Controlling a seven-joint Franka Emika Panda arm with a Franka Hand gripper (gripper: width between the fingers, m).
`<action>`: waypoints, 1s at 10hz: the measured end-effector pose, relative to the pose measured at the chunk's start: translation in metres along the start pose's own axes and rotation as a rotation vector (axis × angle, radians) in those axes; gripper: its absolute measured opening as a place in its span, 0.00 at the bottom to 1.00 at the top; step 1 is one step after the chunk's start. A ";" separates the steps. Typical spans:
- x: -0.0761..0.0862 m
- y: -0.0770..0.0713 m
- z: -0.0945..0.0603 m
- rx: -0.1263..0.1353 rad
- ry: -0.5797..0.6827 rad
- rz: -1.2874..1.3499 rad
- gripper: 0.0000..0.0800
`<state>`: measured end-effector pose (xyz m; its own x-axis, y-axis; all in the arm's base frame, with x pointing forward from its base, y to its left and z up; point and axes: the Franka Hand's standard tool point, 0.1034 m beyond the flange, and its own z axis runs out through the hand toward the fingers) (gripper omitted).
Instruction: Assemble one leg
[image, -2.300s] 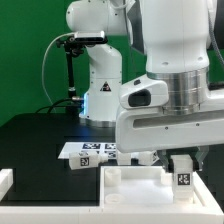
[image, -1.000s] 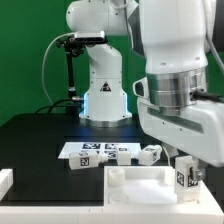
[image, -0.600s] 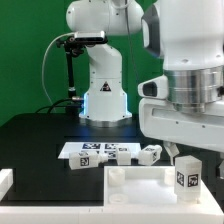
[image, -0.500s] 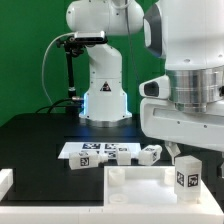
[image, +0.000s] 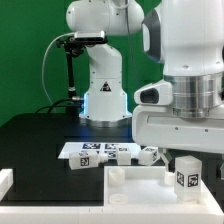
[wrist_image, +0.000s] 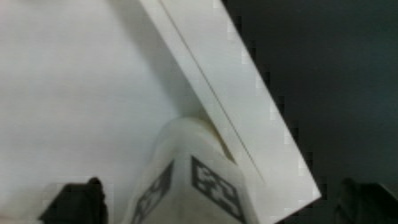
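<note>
A leg (image: 185, 172), a short white block with black-and-white tags, stands upright on the white panel (image: 135, 183) near its front corner at the exterior view's right. In the wrist view the same leg (wrist_image: 199, 172) stands against the panel's raised edge (wrist_image: 210, 80). My gripper (wrist_image: 222, 205) is above it and open. Its dark fingertips (wrist_image: 80, 200) show far apart on either side of the leg and do not touch it. In the exterior view the arm's white body hides most of the gripper.
The marker board (image: 97, 148) lies behind the panel. Three more legs (image: 83, 160), (image: 122, 154), (image: 150, 155) lie on or beside it. A white block (image: 5, 182) is at the exterior view's left edge. My own base (image: 100, 90) stands at the back.
The gripper held the leg low on the panel; it has let go and sunk slightly. The leg stays upright on the panel. The arm has shifted slightly to the exterior view's right.
</note>
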<state>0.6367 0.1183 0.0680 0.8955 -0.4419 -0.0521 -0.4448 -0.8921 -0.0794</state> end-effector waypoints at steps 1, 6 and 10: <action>0.001 0.000 -0.001 0.005 0.001 0.020 0.81; 0.006 0.007 -0.004 -0.020 0.013 -0.447 0.81; 0.006 0.002 -0.006 -0.020 0.056 -0.572 0.81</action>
<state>0.6415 0.1130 0.0738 0.9931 0.1080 0.0465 0.1107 -0.9920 -0.0604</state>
